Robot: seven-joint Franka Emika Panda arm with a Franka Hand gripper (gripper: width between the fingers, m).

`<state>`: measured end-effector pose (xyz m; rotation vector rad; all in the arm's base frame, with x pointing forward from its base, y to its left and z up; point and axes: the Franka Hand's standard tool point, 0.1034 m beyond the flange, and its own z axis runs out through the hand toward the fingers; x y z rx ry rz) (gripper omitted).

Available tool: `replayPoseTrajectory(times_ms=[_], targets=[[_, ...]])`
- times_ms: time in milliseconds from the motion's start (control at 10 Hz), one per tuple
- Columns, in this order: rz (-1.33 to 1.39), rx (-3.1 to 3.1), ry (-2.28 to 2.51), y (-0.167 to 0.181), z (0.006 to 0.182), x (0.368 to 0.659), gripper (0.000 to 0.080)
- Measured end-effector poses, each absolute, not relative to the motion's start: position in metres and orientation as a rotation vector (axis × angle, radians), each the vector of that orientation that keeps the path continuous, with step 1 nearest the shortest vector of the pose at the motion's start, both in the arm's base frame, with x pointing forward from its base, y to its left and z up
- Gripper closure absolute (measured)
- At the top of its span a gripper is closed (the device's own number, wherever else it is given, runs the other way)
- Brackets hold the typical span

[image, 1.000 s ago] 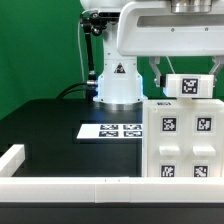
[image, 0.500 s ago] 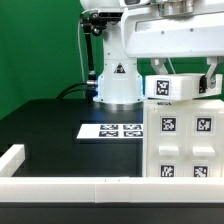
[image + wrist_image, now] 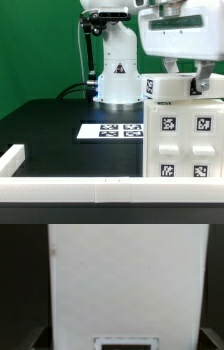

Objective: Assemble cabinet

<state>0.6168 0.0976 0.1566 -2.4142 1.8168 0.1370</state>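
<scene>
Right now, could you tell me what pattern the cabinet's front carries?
Black-and-white square tags on the white cabinet, clearest in the exterior view.

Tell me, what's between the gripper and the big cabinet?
A small white block, gripped by the gripper right above the cabinet. The exterior view shows it; whether it touches the cabinet is unclear.
</scene>
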Motion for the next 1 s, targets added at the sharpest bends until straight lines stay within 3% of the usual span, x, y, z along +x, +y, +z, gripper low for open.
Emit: replayPoseTrajectory(times_ms=[300, 600, 800, 1000], targets=[[0.108, -2.005, 2.172, 0.099, 0.156, 0.616, 0.0248], [0.112, -1.981, 2.196, 0.100, 0.155, 0.615, 0.0162], [0.112, -2.036, 2.145, 0.101, 0.157, 0.615, 0.0152], [0.155, -2.152, 2.025, 0.105, 0.180, 0.617, 0.0151]])
